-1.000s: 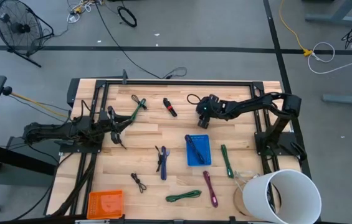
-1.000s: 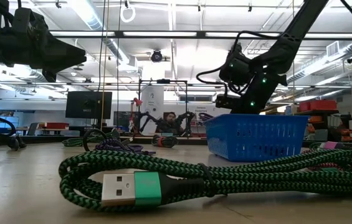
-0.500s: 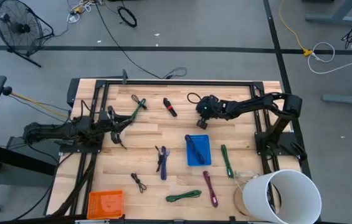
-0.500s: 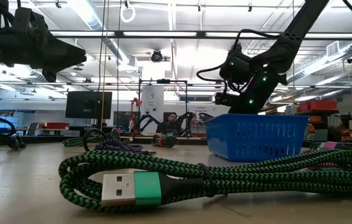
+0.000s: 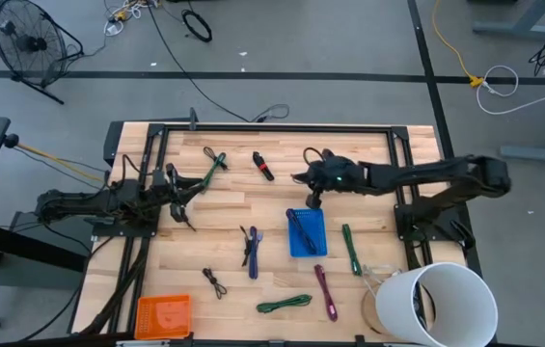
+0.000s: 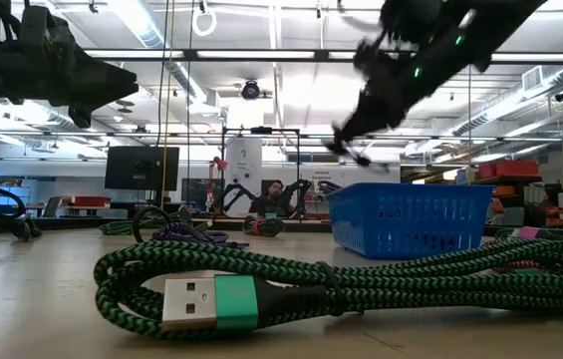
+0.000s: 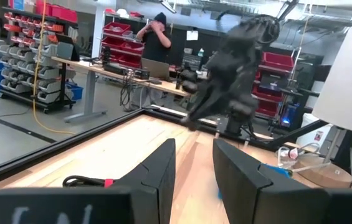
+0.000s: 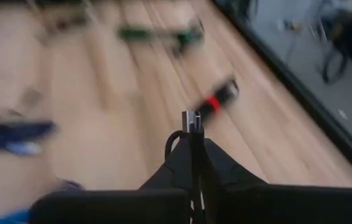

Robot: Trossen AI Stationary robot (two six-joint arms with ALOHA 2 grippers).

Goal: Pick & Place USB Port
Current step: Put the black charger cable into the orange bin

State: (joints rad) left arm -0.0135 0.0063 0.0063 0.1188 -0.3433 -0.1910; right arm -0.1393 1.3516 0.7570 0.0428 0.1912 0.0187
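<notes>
Wooden planks carry scattered cables, with a green cable [image 6: 291, 284] coiled at our near table edge. Mid-table sits the blue basket [image 5: 307, 233]. Just beyond its far rim our right gripper [image 5: 314, 186] pinches a black USB cable [image 8: 191, 124], plug poking out between closed fingers. We judge we're carrying; next comes moving the cable left toward our left gripper. Our left gripper [image 5: 181, 202] waits at the left edge, fingers slightly apart, empty.
</notes>
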